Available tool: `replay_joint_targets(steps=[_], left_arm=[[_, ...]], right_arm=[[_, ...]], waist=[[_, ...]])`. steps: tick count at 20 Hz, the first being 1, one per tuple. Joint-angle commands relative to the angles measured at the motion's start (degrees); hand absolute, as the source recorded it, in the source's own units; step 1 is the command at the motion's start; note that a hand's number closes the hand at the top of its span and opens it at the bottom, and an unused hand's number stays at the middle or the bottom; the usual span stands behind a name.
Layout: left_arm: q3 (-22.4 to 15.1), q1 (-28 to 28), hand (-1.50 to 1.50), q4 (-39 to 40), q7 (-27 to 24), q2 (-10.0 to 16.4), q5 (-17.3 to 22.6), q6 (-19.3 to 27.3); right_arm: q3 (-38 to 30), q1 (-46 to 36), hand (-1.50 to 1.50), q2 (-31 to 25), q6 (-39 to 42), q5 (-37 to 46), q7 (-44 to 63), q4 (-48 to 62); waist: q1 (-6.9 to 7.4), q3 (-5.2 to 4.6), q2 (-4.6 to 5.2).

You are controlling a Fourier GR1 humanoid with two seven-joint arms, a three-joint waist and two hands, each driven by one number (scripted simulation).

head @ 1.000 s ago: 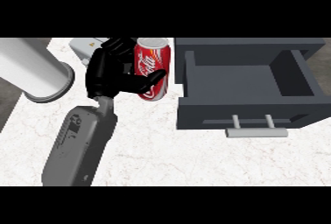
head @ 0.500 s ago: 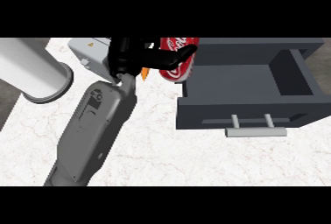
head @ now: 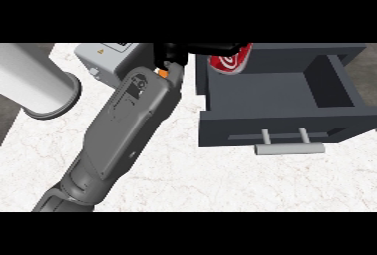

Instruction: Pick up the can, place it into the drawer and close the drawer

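Grey forearm (head: 121,129) enters low at the left and runs diagonally up across the marbled white tabletop (head: 221,179); it comes from the robot's left side, so I take it as the left arm. No right arm shows.

Below and right of the robot hand, on the near side, is the front panel of the dark grey drawer (head: 280,92), with a pale bar handle (head: 289,148) sticking out toward us. The drawer is pulled fully open and its floor is bare.

Left and a bit nearer than the robot hand is a big white cylinder (head: 33,82) at the tabletop edge, well apart and not involved. Just left of the wrist is a light grey block (head: 103,54) with a small label; can't tell what it is.

Farthest up, the left robot hand (head: 188,50) is black and partly cut by the view's top edge. Its fingers are wrapped on the red can (head: 230,59), which sits just right of the palm.

The can is off the tabletop and over the drawer's far left corner, seemingly above the rim rather than resting inside. It looks tilted, red side with white lettering toward us.

Judgement: this is the carry-to-place step, held high so the can passes over the drawer wall. The next move calls for lowering it, letting go, then pushing the front panel shut. Risk: the can clips the left wall or tips over once let go.
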Motion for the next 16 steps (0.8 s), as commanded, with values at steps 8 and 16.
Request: replay_joint_targets(steps=[8, 16], left_arm=[[-5.8, -14.6, 1.5, 14.6, -3.3, 0.0, 10.2, 5.8], [-9.9, -16.2, 1.5, 23.0, -9.4, 0.0, 17.7, 4.0]], right_arm=[[1.8, -1.3, -1.5, 0.7, 0.1, 2.0, 0.1, 0.1], [-0.1, -1.5, -1.5, 0.0, 2.8, 0.8, -1.2, 2.5]], waist=[[-1.28, 0.04, 0.28], [-2.08, 0.07, 0.44]])
